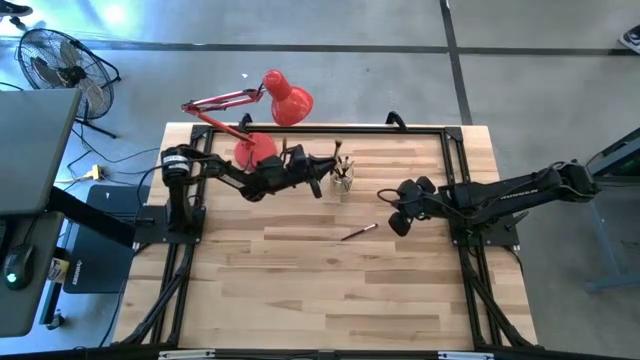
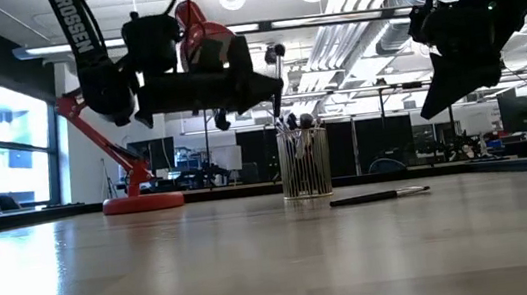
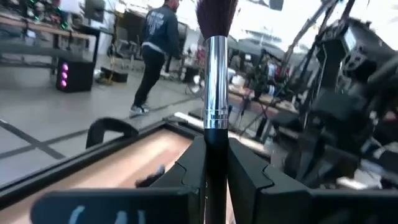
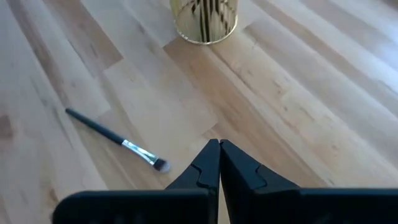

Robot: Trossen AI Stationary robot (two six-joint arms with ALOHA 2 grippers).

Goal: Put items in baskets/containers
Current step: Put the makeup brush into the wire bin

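The left fingers [image 3: 186,177] were clamped on a brush [image 3: 215,93], bristles up, held above the tabletop [image 1: 300,290] just beside the cup [image 1: 343,180], which already stood full of brushes. This looked like the drop-in step, calling next for the handle to be lined up over the cup's mouth and released. The right fingers [image 4: 219,163] were pressed together, empty, hovering near the last loose brush [image 4: 115,139].
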